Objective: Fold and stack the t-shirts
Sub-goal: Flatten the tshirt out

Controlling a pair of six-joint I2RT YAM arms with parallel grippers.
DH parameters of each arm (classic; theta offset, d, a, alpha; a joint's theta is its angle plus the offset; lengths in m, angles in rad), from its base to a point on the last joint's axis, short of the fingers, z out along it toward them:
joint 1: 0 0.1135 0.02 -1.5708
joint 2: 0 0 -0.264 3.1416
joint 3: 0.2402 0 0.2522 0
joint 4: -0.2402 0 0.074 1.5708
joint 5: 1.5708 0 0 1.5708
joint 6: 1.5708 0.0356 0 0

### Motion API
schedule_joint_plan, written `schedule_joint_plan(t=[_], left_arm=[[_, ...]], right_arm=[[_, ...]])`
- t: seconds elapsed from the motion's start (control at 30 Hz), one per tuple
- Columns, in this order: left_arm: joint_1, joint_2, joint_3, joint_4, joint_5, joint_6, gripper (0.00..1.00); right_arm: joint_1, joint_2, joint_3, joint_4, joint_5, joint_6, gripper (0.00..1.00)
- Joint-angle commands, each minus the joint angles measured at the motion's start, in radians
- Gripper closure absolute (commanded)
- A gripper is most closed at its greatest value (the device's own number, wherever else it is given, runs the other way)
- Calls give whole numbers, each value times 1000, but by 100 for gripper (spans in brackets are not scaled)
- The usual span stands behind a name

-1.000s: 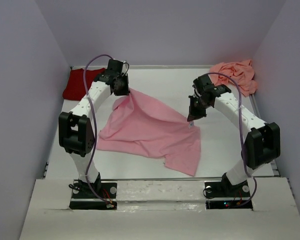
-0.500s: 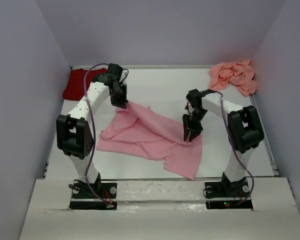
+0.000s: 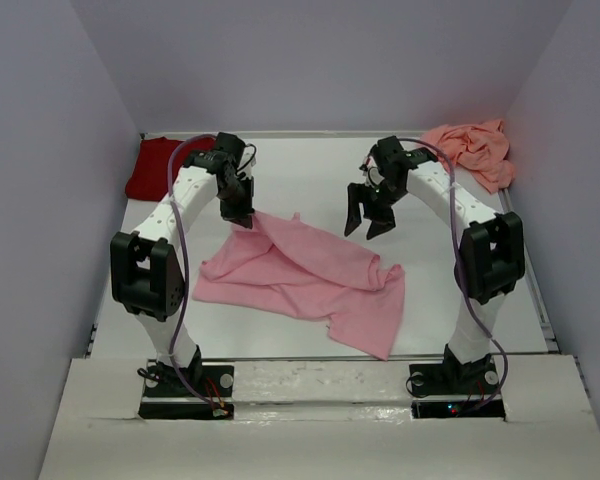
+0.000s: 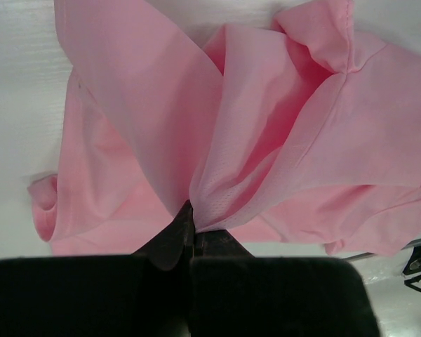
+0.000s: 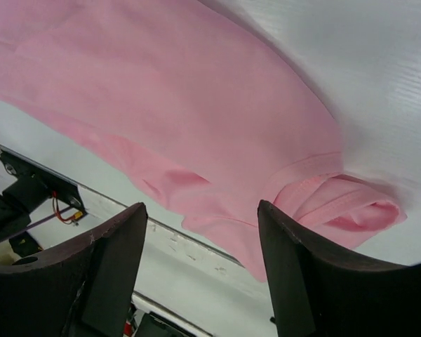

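Note:
A light pink t-shirt [image 3: 310, 275] lies partly folded in the middle of the table, its right edge rolled over. My left gripper [image 3: 242, 217] is shut on a bunched fold of it [image 4: 217, 203], holding that corner a little above the table. My right gripper [image 3: 366, 225] hangs open above the table just beyond the shirt's far right edge, nothing between its fingers [image 5: 295, 274]; the pink cloth [image 5: 196, 119] lies below it. A dark red t-shirt [image 3: 152, 168] sits at the back left. A salmon-pink t-shirt [image 3: 472, 150] lies crumpled at the back right.
Grey walls close the table on the left, back and right. The table's raised front edge [image 3: 320, 378] runs between the two arm bases. Purple cables loop along both arms.
My right gripper has let go of the pink shirt's right corner, opened, and moved away toward the back. The released cloth dropped in a roll. The left gripper lowered slightly with its fold.

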Motion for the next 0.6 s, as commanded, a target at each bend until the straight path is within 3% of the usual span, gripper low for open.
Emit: schedule_joint_plan(t=[0.0,0.13,0.57], left_arm=[[-11,-63,-25,-25,21,19,100],[-12,-76,-48,-15,19,13,100],[-31,-118,-97,-29,35,7,100]], right_arm=[[4,66,-59,103,-41,0,30],[-7,120,-71,188,-84,1,31],[-27,302,130,301,-168,14,32]])
